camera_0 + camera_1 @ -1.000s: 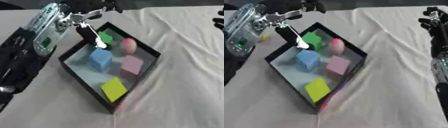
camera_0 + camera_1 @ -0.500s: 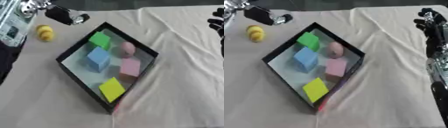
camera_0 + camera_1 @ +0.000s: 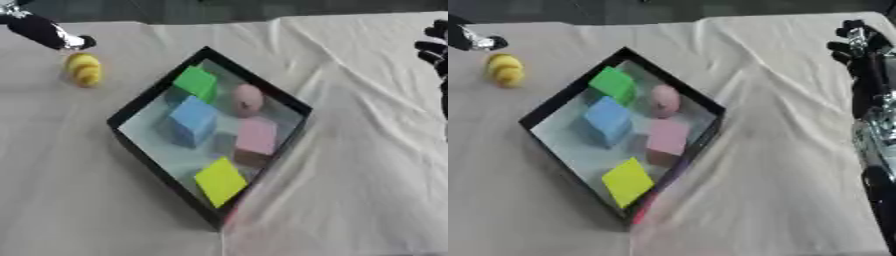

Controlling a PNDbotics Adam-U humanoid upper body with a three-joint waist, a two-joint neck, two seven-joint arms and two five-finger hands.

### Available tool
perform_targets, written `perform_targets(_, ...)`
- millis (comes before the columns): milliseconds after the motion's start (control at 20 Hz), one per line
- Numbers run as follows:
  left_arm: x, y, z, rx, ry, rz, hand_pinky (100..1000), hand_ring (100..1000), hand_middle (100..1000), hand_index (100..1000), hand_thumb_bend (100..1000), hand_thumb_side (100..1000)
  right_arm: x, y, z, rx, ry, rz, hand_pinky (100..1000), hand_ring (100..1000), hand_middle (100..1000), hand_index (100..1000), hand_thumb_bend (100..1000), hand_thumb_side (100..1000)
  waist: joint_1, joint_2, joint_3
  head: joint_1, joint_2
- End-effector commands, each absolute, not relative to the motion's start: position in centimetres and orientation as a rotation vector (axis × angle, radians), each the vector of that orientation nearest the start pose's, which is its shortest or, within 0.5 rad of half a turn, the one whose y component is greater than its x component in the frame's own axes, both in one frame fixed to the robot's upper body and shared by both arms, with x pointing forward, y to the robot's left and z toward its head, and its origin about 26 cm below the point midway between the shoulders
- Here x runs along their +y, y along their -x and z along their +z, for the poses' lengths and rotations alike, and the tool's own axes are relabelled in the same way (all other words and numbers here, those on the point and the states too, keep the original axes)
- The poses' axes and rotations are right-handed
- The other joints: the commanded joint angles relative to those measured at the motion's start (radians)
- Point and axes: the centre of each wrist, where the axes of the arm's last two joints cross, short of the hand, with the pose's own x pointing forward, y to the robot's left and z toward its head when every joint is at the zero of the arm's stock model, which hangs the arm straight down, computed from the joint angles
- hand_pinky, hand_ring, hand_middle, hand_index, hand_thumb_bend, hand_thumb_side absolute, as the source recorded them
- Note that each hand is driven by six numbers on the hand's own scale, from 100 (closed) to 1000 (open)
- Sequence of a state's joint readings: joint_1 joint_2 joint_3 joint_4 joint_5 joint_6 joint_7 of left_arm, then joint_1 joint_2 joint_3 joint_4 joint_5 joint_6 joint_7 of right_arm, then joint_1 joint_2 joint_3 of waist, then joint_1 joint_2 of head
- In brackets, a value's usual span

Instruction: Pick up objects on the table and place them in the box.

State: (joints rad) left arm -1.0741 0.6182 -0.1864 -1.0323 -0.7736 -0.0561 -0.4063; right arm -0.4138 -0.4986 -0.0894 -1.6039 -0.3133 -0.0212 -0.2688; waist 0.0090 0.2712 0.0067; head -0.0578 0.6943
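A black box sits askew mid-table. It holds a green block, a blue block, a pink egg shape, a pink block and a yellow block. Left of the box, a lumpy yellow object lies on the cloth. My left hand shows at the upper left corner, with a straight finger ending just above the yellow object and holding nothing. At the right edge my right hand stays open, fingers pointing left, far from the box.
A wrinkled white cloth covers the table, with folds running right of the box. My right forearm runs down the right edge. The table's far edge lies along the top.
My left hand has pulled back from over the box's far corner to the upper left, near the yellow object. The green block stays in the box. The view has barely shifted.
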Motion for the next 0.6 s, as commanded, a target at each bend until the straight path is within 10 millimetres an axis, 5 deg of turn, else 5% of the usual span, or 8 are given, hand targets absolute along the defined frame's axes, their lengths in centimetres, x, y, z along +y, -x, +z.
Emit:
perform_targets(50,32.1,-46.5,31.9,-1.465,-1.095,-1.314,844,845,817,866,533,357,-34.2,-35.6,19.9,-2.119,0.292,-0.089,843,742,742,780,100,660,-0.011,-0.001,-0.003,0.007,-0.022)
perform_targets(350,32.7,-47.3,30.6,-1.409,-1.037,-1.286,842,840,807,842,504,226,-33.9,-35.7,20.1,-2.123,0.284,-0.086,843,742,742,779,100,665,-0.014,0.01,-0.01,0.013,-0.038)
perform_targets(600,32.8,-47.7,30.0,-1.387,-1.021,-1.254,838,835,802,829,492,242,-33.7,-35.8,20.1,-2.123,0.281,-0.088,843,742,741,779,100,669,-0.014,0.022,-0.017,0.012,-0.042)
